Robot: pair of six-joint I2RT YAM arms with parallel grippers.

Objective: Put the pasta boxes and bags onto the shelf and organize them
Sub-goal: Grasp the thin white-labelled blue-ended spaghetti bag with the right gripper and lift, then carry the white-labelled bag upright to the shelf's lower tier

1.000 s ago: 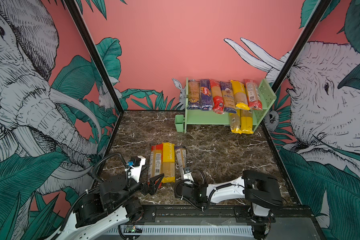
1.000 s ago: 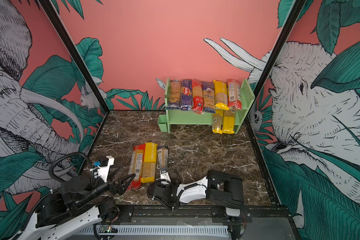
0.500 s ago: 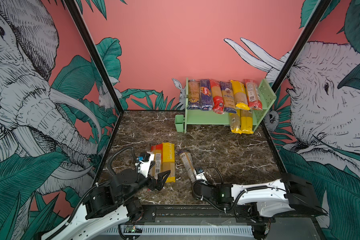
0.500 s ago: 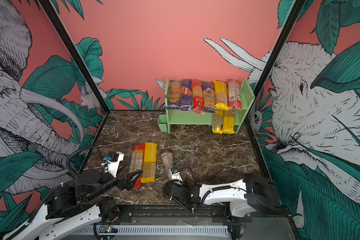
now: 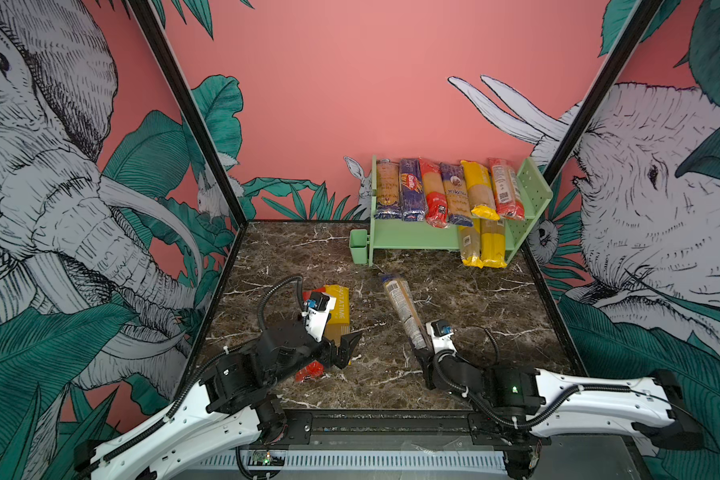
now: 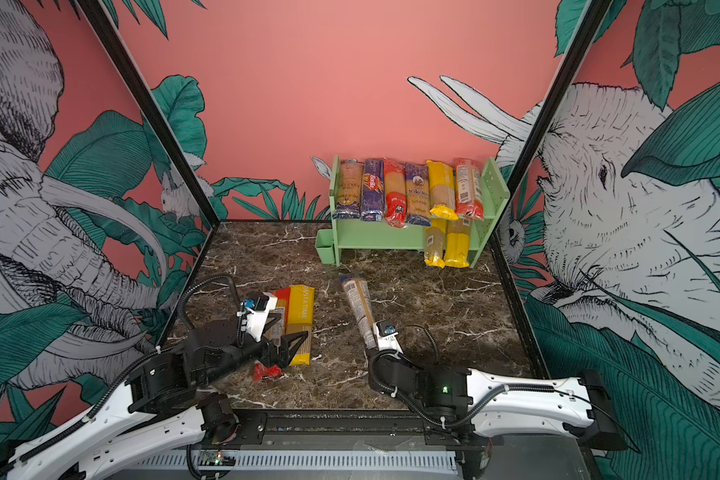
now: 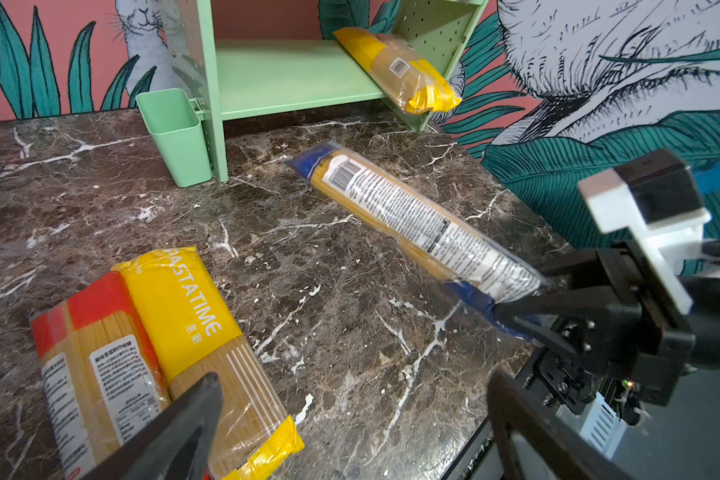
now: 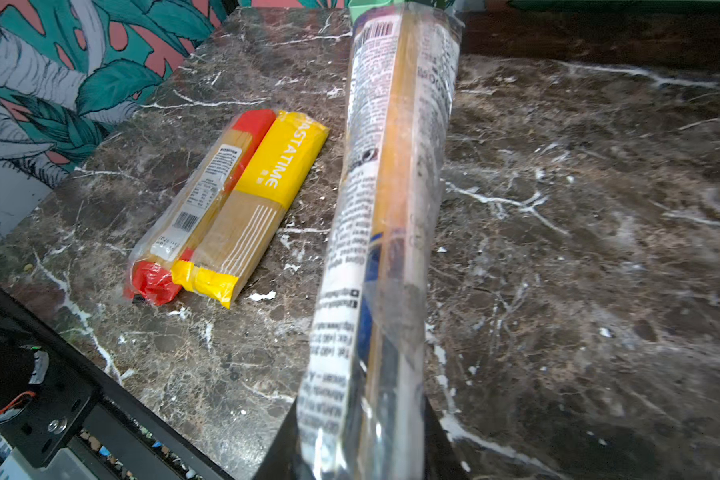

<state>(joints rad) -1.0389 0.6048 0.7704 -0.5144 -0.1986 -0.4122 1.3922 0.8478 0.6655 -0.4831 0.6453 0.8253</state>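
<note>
Recorded the marble table [image 5: 474, 299] with the shelf [image 5: 412, 240] at its far right corner: counted six packs across the upper tier and two at the right end of the lower tier, and found the rest of that tier bare. Noted the blue-ended spaghetti bag [image 5: 402, 303] apparently lifted off the table, clamped at its near end in the right gripper [image 5: 420, 349]. Traced its long axis straight away from the jaws toward the shelf, free end leaning slightly left, aimed roughly at the bare stretch of the lower tier. Judged the carry to turn on lining that axis up with the opening, lengthwise in. Saw the yellow pack [image 5: 336, 316] and red-ended pack [image 8: 200, 199] side by side at near left, well apart from the bag. Logged the left gripper [image 6: 285, 340] spread wide, gripping nothing, above their near ends; judged it the nearer arm for those two
</note>
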